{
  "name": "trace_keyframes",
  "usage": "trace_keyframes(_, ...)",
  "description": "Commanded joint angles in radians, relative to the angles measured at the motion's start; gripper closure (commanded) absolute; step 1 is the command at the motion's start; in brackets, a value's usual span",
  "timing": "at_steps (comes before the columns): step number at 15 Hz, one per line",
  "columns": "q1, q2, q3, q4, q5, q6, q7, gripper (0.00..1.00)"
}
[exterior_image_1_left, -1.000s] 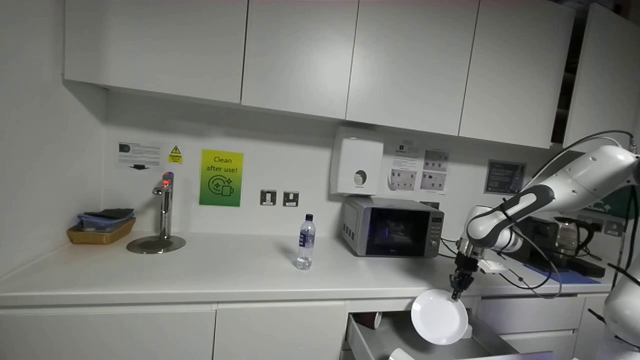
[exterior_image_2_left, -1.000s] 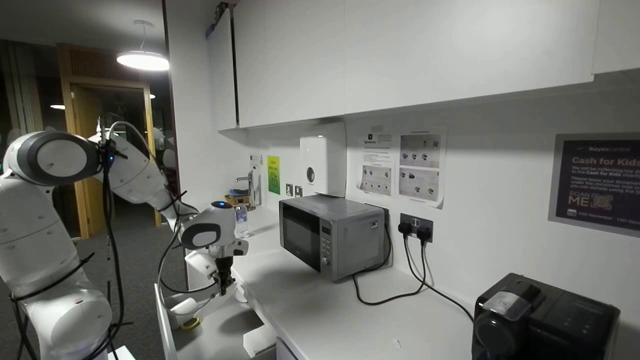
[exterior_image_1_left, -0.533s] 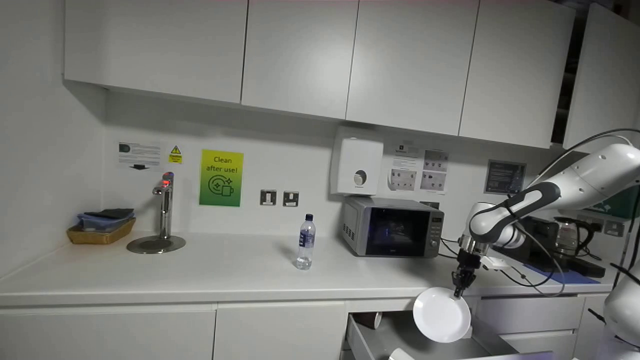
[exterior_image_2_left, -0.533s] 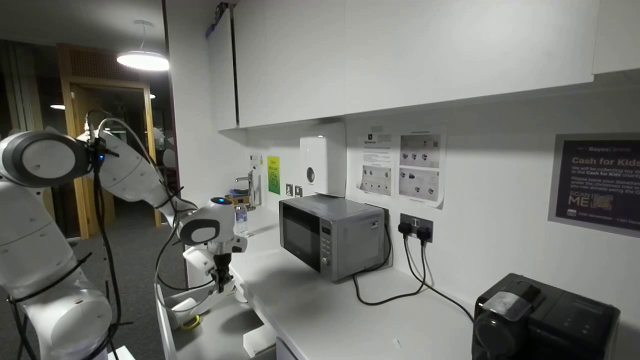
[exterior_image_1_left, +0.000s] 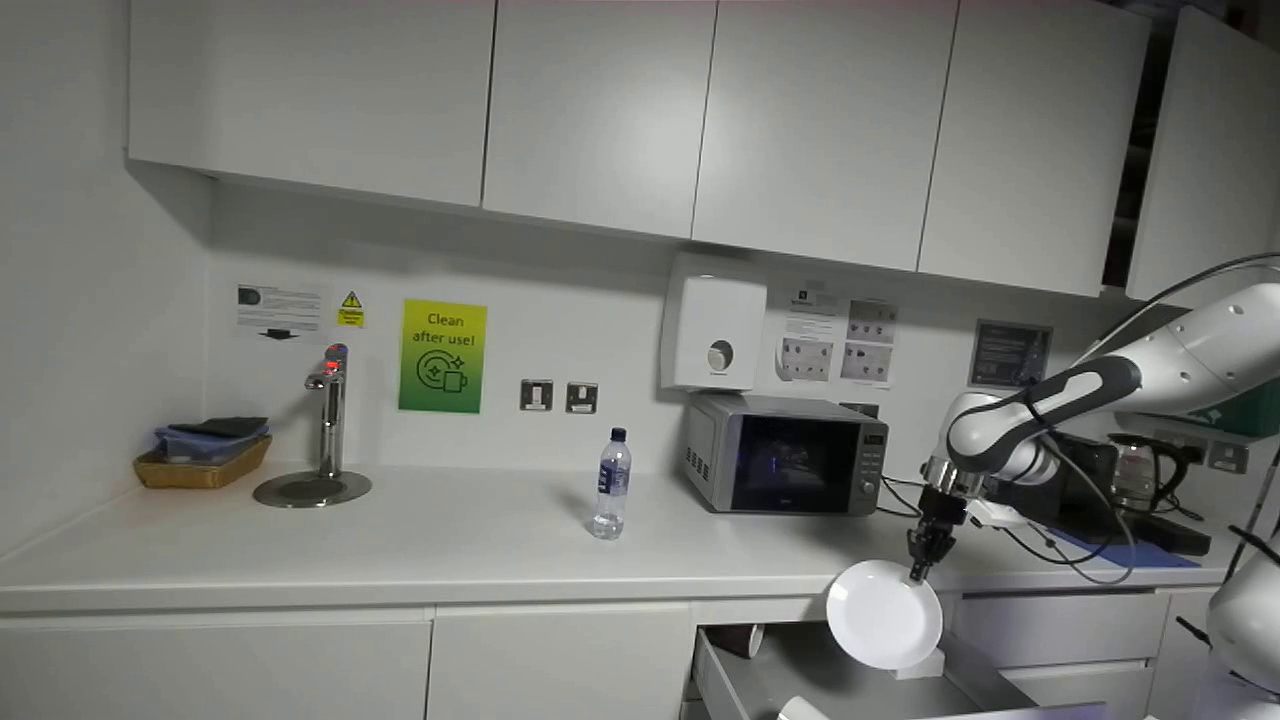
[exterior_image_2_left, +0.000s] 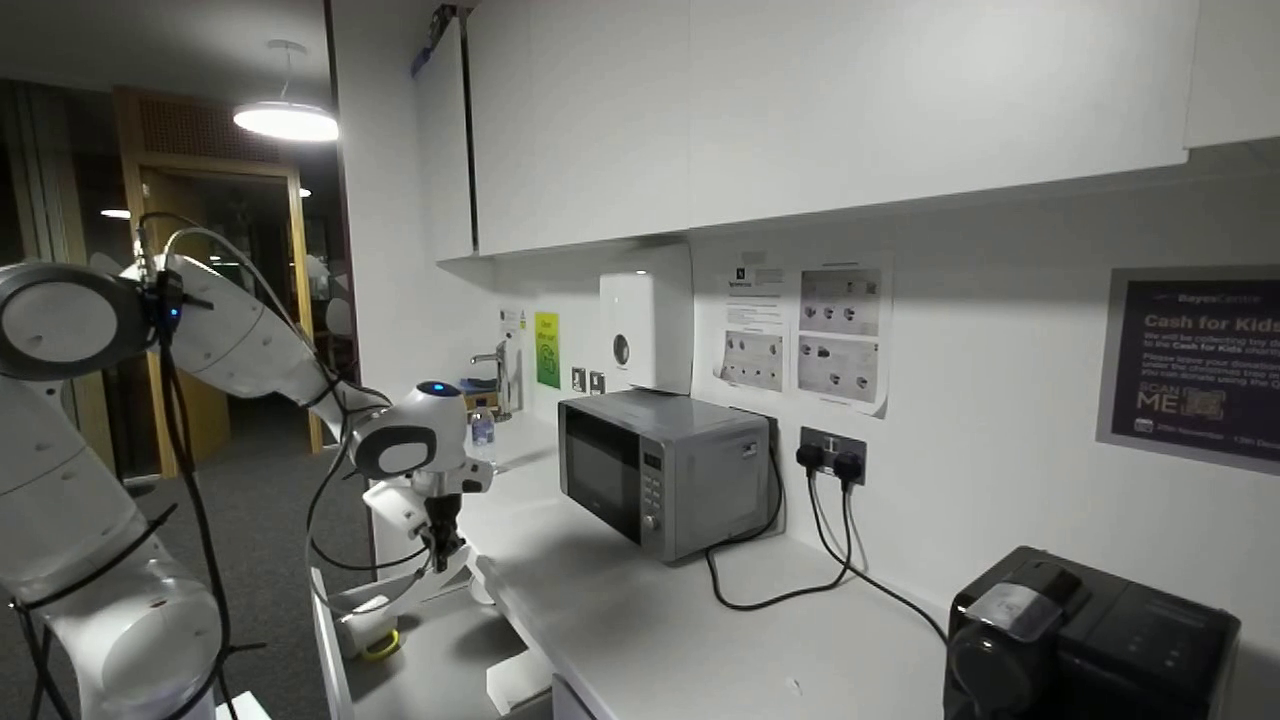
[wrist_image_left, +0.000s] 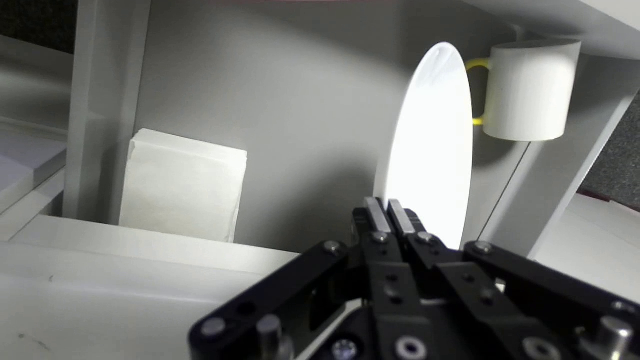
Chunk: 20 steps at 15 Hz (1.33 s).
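Gripper (wrist_image_left: 385, 206) and plate (exterior_image_1_left: 884, 614) slightly higher than a second ago, an exterior view now showing more of the white block (exterior_image_1_left: 922, 666) behind. Tips pinched on the rim; plate hangs tilted below them, seemingly lifted clear of the drawer floor (wrist_image_left: 300, 90), mug (wrist_image_left: 531, 92) beyond it.

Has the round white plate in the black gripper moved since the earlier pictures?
Yes, upward. In an exterior view, the round white plate, held at its rim by the black gripper, now stands higher against the white countertop's straight front edge.
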<state>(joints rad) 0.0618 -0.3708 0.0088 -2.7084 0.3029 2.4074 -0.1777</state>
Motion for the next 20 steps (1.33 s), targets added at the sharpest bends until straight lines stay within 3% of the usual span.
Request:
trace_keyframes(1, 0.014, -0.089, -0.017, -0.010, -0.012, -0.069, 0.021, 0.99)
trace_keyframes(11, -0.026, -0.215, -0.023, -0.007, -0.038, -0.078, 0.106, 0.99)
trace_keyframes(20, -0.144, -0.267, -0.053, -0.004, -0.101, -0.055, 0.235, 0.99)
